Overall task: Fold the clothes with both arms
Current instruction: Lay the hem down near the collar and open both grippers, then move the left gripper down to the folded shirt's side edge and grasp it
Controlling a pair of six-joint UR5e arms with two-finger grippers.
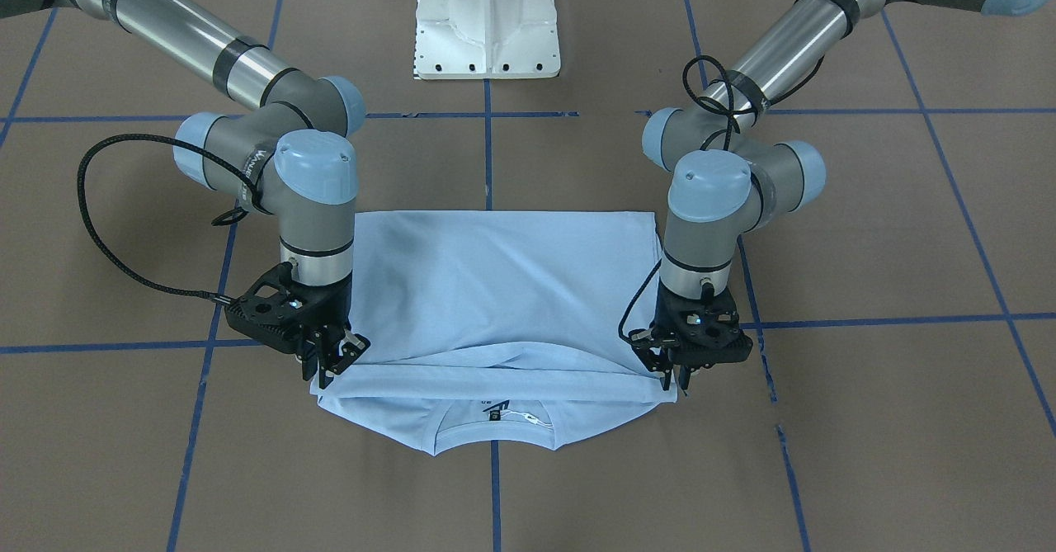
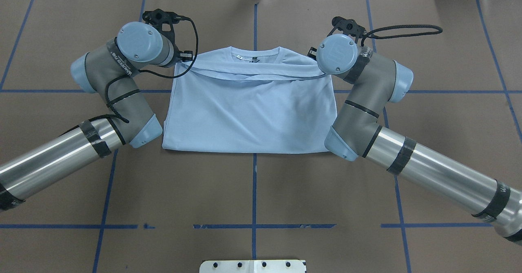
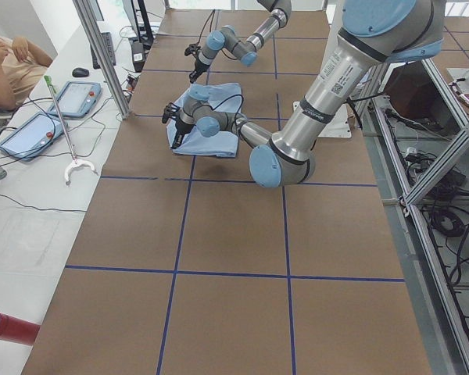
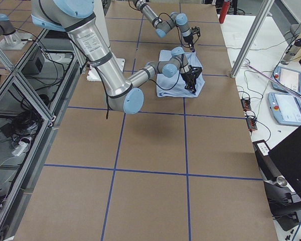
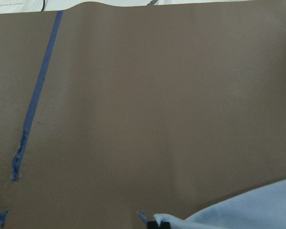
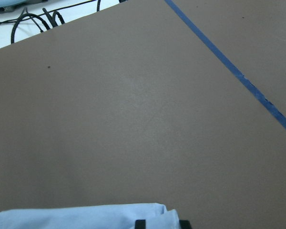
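Note:
The pale light-blue T-shirt [image 1: 495, 288] lies flat on the brown table, folded in half, with its hem edge laid across just short of the round collar [image 1: 495, 432]. It also shows in the overhead view [image 2: 248, 109]. My left gripper [image 1: 675, 380] is low at one end of the folded edge, its fingers close together on the cloth; the left wrist view shows cloth [image 5: 248, 210] at its tip. My right gripper [image 1: 337, 364] is at the other end, with its fingers apart around the shirt corner [image 6: 86, 217]. The chest print is hidden inside the fold.
The white pedestal base [image 1: 488, 20] stands behind the shirt. Blue tape lines [image 2: 253, 183] cross the brown table. A person [image 3: 8, 66] sits at a side bench with tablets. Both forearms [image 2: 440, 179] reach over the table on either side of the shirt.

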